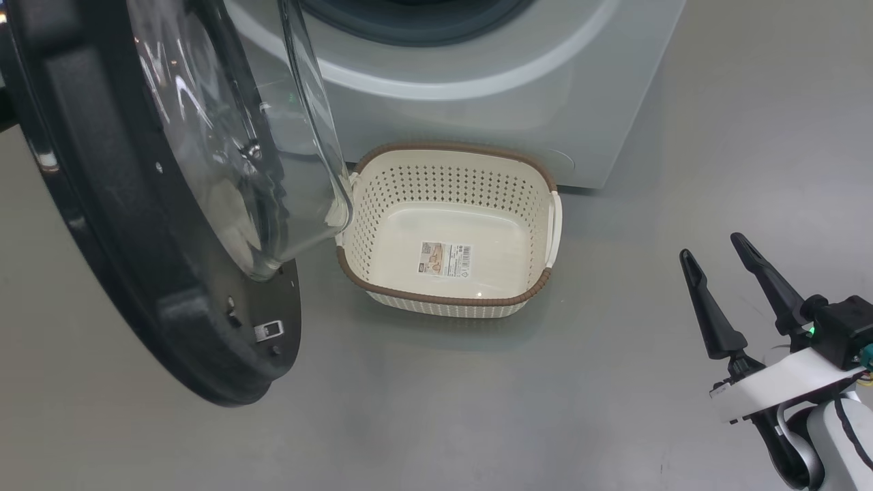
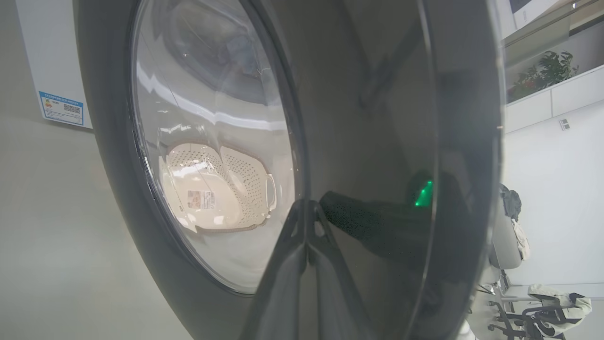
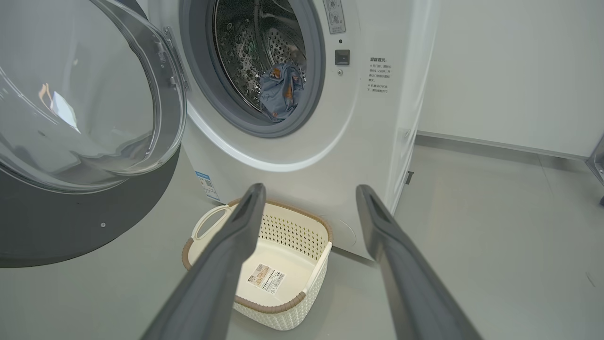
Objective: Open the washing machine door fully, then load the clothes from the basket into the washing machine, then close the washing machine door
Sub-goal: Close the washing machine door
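Where the grey floor [image 1: 436, 423] meets a white wall [image 3: 509, 71], one washing machine [image 3: 302, 156] is seen, its one door [image 1: 102, 225] swung wide. One garment [image 3: 281, 92] is lodged in the drum [image 3: 245, 47]; one basket [image 1: 447, 300] is set just before the machine. The right gripper [image 1: 711, 246] is spread wide, nothing held; the left gripper [image 2: 302, 236], against the door, is shut.

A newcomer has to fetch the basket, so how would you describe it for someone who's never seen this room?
Find the big white washing machine with its round black door swung open. On the grey floor just below the machine's front sits the basket. It's cream plastic full of small holes, with a brown rim, white handles and a barcode sticker on its bottom.
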You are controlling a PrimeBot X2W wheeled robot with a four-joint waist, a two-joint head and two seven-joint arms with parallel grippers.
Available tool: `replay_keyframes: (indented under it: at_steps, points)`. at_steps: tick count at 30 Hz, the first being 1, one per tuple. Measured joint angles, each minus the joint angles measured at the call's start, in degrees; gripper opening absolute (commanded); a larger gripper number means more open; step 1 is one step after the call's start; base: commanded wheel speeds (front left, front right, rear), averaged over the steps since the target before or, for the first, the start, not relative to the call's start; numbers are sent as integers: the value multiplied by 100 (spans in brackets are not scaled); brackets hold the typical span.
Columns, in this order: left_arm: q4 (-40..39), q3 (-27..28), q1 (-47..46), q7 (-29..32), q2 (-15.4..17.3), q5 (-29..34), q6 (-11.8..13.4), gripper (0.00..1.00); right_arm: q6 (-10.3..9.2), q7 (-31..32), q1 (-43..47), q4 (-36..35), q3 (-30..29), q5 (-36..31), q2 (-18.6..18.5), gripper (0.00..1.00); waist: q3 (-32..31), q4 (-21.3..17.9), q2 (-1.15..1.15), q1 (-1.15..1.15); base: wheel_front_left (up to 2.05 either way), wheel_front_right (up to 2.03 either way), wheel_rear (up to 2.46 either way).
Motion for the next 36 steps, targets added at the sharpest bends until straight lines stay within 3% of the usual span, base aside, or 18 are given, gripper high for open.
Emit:
replay_keyframes:
  at_steps: [19,36]
  points:
    - [-591,-134,1,-151,-333,-32,0,0,0,0,0,-55,-90,-3,236,100,34,-693,0,0,0,0,0]
    - [-725,-393,-33,-720,-761,397,-1,0,0,0,-23,-70,-164,-13,446,100,181,-1412,0,0,0,0,0]
